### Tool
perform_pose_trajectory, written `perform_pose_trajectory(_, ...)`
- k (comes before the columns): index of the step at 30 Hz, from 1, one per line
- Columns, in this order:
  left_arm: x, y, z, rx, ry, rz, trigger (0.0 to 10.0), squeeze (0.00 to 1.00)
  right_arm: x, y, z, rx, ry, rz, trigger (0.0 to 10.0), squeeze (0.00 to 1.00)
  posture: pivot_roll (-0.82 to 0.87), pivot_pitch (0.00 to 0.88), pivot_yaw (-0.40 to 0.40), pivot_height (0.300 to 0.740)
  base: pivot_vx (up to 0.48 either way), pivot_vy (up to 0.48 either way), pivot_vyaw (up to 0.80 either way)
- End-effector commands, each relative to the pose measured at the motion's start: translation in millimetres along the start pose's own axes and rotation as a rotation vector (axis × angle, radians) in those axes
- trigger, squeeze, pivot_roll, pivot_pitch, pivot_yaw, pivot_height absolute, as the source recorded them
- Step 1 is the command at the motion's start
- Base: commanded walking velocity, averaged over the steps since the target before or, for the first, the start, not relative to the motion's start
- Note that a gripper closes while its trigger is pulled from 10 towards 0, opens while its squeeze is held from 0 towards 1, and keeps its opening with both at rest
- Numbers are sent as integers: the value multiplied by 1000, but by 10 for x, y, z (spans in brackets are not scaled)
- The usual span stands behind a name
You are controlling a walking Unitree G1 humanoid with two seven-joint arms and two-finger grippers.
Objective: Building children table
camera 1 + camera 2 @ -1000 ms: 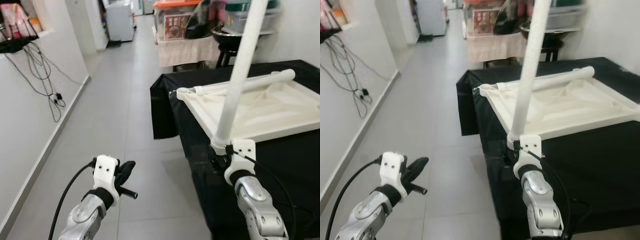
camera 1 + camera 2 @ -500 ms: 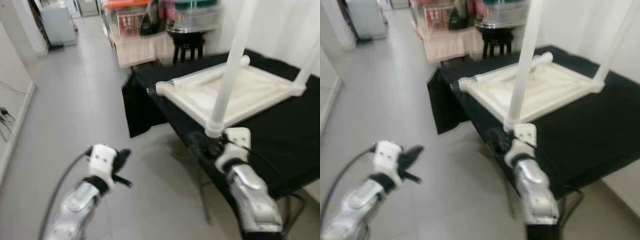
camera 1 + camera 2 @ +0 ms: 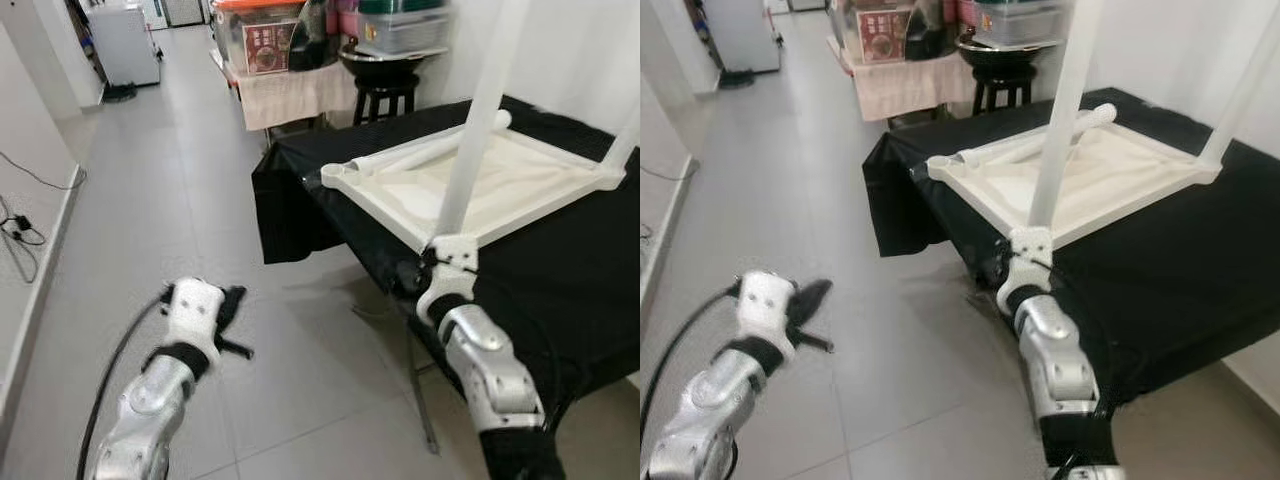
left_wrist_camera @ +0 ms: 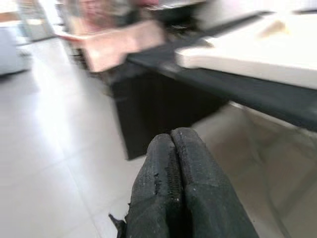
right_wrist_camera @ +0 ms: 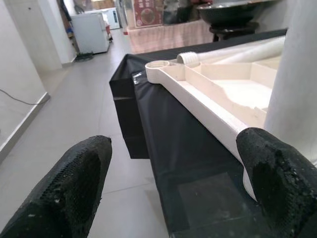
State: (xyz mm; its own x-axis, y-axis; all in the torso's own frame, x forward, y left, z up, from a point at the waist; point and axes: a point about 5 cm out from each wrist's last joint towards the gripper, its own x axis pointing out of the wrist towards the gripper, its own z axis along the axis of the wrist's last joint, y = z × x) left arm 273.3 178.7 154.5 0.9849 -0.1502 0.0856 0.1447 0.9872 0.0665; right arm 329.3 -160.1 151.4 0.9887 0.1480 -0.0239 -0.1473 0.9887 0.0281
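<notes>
The robot has turned toward the black table [image 3: 560, 290], so the upturned white tabletop [image 3: 480, 190] now lies nearer ahead. The right gripper [image 3: 425, 275] is empty beside an upright white leg [image 3: 480, 120] with fingers [image 5: 277, 183] spread, not pinching. The left gripper [image 3: 228, 318] is pressed together over the floor [image 3: 180, 180]. I think the leg already stands in a corner socket [image 5: 158, 64].

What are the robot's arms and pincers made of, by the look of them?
Both arms are jointed silver metal segments. Each wrist carries a white plastic block, and beyond it sits a pincer with two long black fingers whose pads look rough and textured. A black cable loops from the left pincer back along its arm; thinner wiring crosses the right pincer.
</notes>
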Motion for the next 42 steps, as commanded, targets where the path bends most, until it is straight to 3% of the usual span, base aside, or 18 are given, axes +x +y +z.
perform_pose_trajectory(1,-11,34,-95,-14,51,-2,10000,0,14,54,-62,-2,14,4,10000,0,-18,0,48,740,0,0,0)
perform_pose_trajectory(3,-6,-78,-173,-28,86,-57,10000,0,-16,179,-137,-44,37,62,10000,0,-37,0,71,740,0,0,0)
perform_pose_trajectory(5,-21,-101,-189,-26,90,-64,10000,0,-38,197,-159,-69,41,67,10000,0,-44,0,75,740,0,0,0)
perform_pose_trajectory(7,-47,-82,-181,-15,77,-43,10000,0,-77,189,-172,-160,34,48,10000,0,-57,0,86,740,0,0,0)
perform_pose_trajectory(11,-17,-61,-162,-38,84,-55,10000,0,-83,161,-161,-100,43,50,10000,0,-63,0,95,740,0,0,0)
perform_pose_trajectory(20,-85,-74,-140,-71,71,-9,10000,0,-70,143,-115,-99,44,100,10000,0,-58,0,34,740,0,0,-133)
perform_pose_trajectory(27,-225,-94,-88,-68,53,-3,10000,0,-119,201,-22,-123,3,152,10000,0,-35,0,2,740,0,0,-343)
perform_pose_trajectory(33,-209,-139,-43,-85,34,-24,10000,0,-98,246,-31,-115,5,243,10000,0,-22,0,-10,740,0,0,-229)
perform_pose_trajectory(42,-196,-185,-36,-72,37,-57,10000,0,-102,151,-26,-134,6,314,10000,0,-23,0,-7,740,0,0,0)
